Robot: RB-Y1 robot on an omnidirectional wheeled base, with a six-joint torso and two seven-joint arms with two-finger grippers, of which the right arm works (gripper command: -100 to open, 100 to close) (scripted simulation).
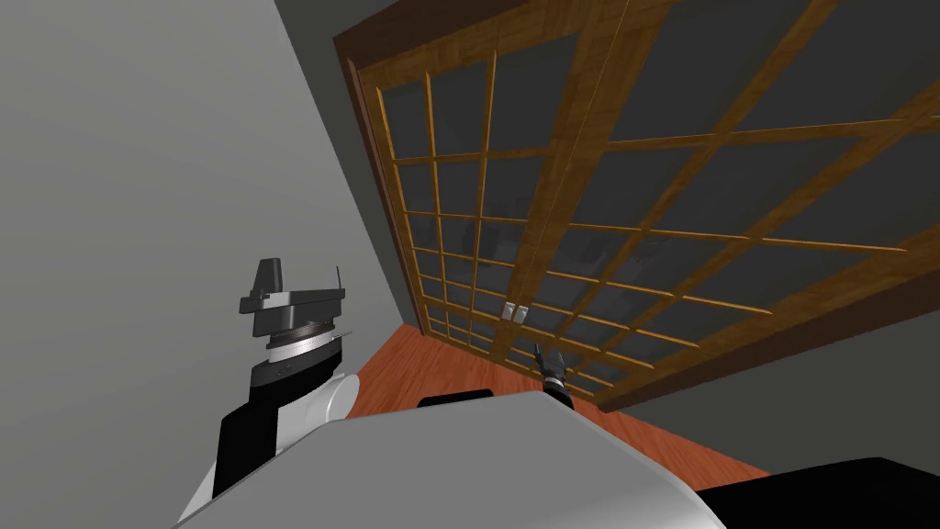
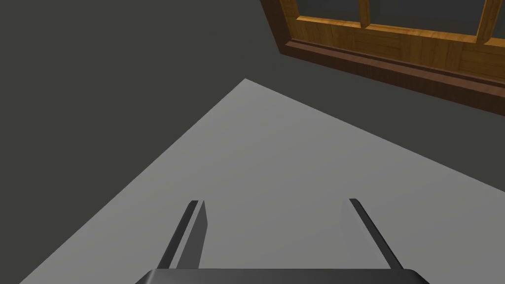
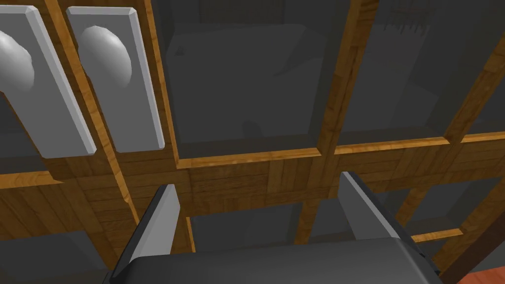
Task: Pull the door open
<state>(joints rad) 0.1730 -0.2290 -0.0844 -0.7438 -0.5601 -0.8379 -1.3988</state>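
A double wooden door [image 1: 569, 220] with a grid of dark glass panes fills the wall ahead. Two grey handle plates with round knobs [image 1: 514, 312] sit side by side where the two leaves meet. My right gripper [image 1: 548, 356] is open just below and to the right of them, a short way off the door. In the right wrist view the nearer handle [image 3: 111, 64] and the other handle [image 3: 19, 74] lie beyond the left finger [image 3: 165, 217], with wooden bars [image 3: 256, 175] between the fingers of the gripper [image 3: 261, 197]. My left gripper [image 2: 276, 207] is open and holds nothing.
A grey wall [image 1: 138, 184] runs along the left, meeting the dark brown door frame [image 1: 353, 110]. My left arm [image 1: 294, 321] is raised beside that wall. A reddish wood floor [image 1: 441, 367] lies at the foot of the door.
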